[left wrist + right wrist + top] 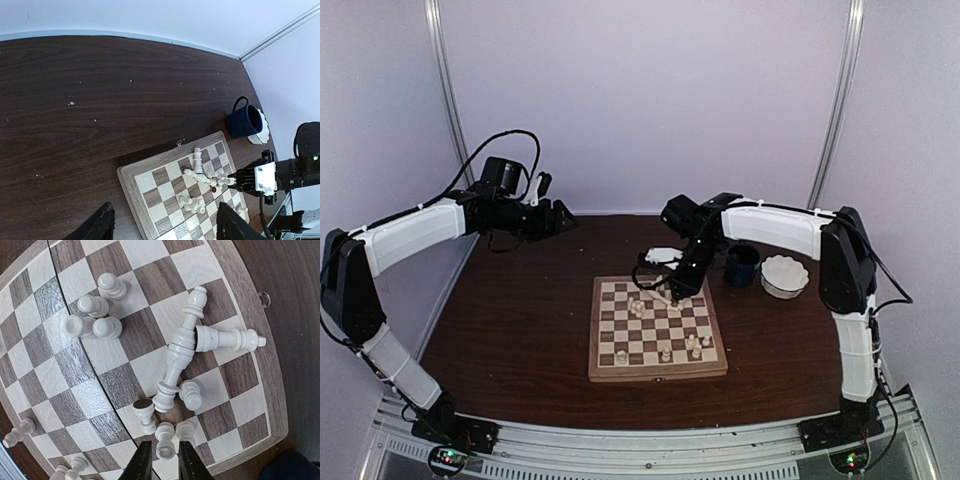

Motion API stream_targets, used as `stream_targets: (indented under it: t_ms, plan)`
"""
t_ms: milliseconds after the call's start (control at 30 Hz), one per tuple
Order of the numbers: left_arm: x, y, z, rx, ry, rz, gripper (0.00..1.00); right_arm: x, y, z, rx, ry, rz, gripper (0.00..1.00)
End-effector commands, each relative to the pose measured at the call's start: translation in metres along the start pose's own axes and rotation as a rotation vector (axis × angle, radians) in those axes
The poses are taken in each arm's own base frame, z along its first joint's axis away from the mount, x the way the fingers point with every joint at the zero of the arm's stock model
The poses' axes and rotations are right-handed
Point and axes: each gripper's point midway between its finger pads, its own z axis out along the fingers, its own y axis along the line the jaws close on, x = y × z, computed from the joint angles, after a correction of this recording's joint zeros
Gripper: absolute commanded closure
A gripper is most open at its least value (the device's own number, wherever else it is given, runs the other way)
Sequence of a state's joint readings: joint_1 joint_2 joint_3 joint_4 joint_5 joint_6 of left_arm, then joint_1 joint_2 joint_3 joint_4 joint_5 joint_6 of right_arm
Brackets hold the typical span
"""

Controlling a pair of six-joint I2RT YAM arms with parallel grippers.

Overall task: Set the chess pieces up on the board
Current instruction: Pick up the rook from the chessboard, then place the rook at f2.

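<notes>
Several tiny cream-white chess pieces (pixel 182 347) lie toppled and crossed on the square wooden chessboard with dark brown and cream checks (pixel 75 365). In the right wrist view, four small ones cluster at 10 o'clock of them. The right gripper (pixel 165 462) hangs over the far part of the chessboard, its fingers (pixel 142 465) a narrow gap apart with one upright pawn (pixel 165 440) between the tips; whether they press it cannot be told. The fallen pieces lie just beside it at 10 o'clock. The left gripper (pixel 165 230), fingers spread wide and empty, hovers over the dark brown wooden table (pixel 520 320), the chessboard well apart at 5 o'clock in the top view. A dark blue mug (pixel 741 265) and a white scalloped bowl (pixel 785 276) stand at 2 o'clock of the chessboard
</notes>
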State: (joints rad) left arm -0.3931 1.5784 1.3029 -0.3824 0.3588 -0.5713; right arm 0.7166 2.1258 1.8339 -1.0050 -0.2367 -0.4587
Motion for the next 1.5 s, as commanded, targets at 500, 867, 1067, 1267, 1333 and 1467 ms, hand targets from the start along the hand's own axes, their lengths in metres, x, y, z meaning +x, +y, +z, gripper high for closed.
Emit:
stream_targets:
  t_ms: [500,867,1067,1267,1333,1467]
  plan:
    - [-0.017,-0.008,-0.004,0.035,-0.045,0.005,0.30,0.017,-0.001,0.010,0.001,0.067,0.035,0.75]
    - [-0.017,-0.008,-0.004,0.038,-0.044,0.005,0.30,0.022,-0.001,0.002,0.023,0.072,0.035,0.86]
    - [-0.016,-0.008,-0.003,0.037,-0.042,0.002,0.30,0.020,0.007,-0.042,0.052,-0.009,0.011,0.88]
    - [-0.014,-0.007,-0.001,0.036,-0.035,-0.004,0.30,0.048,0.028,-0.068,0.033,-0.018,-0.030,0.88]
    - [-0.014,-0.006,0.000,0.035,-0.035,-0.004,0.30,0.064,0.045,-0.068,-0.013,-0.025,-0.042,0.87]
    - [-0.013,-0.006,0.000,0.036,-0.032,-0.007,0.30,0.088,0.063,-0.065,-0.037,-0.050,-0.054,0.87]
